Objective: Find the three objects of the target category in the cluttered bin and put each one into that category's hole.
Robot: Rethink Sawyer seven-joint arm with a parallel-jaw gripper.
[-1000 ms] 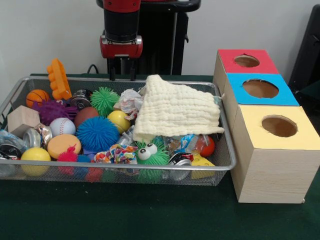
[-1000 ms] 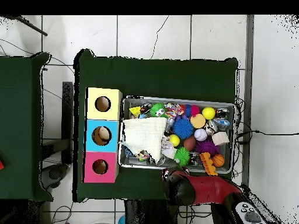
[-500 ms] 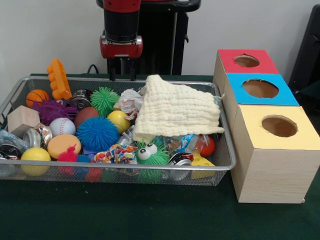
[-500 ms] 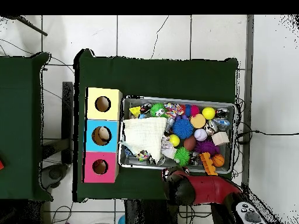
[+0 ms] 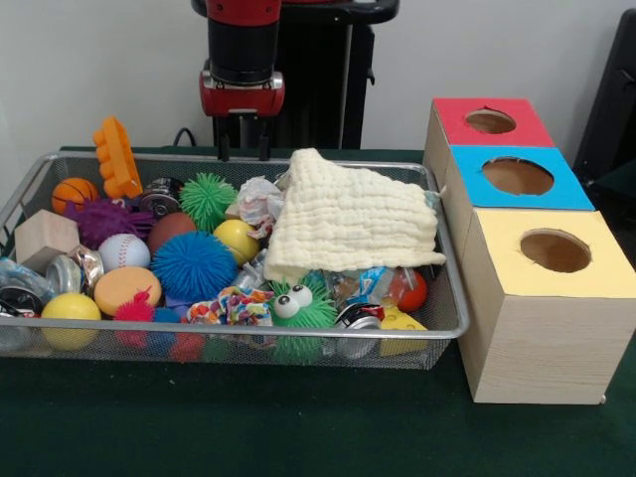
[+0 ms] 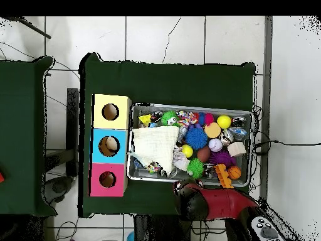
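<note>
**Gripper parked behind the bin, nothing moved**

The gripper (image 5: 243, 149) hangs at the far rim of the wire mesh bin (image 5: 298, 350), its two dark fingers apart with nothing between them, their tips level with the rim, just beside the crumpled white wrapper (image 5: 256, 202). Against the frames half a second and a second back, neither the arm nor any object has shifted.

Inside the bin, a cream waffle-weave cloth (image 5: 348, 219) drapes over the right half, partly covering what lies under it. Left of it sit a yellow ball (image 5: 237, 239), a green spiky ball (image 5: 207, 197), a blue spiky ball (image 5: 193, 266), a baseball (image 5: 123, 251), a small basketball (image 5: 74, 193) and a wooden block (image 5: 42, 237). Near the front rim a green furry toy with googly eyes (image 5: 296, 308) rests beside what looks like a crushed can (image 5: 356, 316), though the mesh blurs it.

To the right of the bin, touching it, stands the row of boxes with a red-topped hole (image 5: 490, 121), blue-topped hole (image 5: 518, 176) and yellow-topped hole (image 5: 555, 250) on the green tabletop (image 5: 248, 422).
</note>
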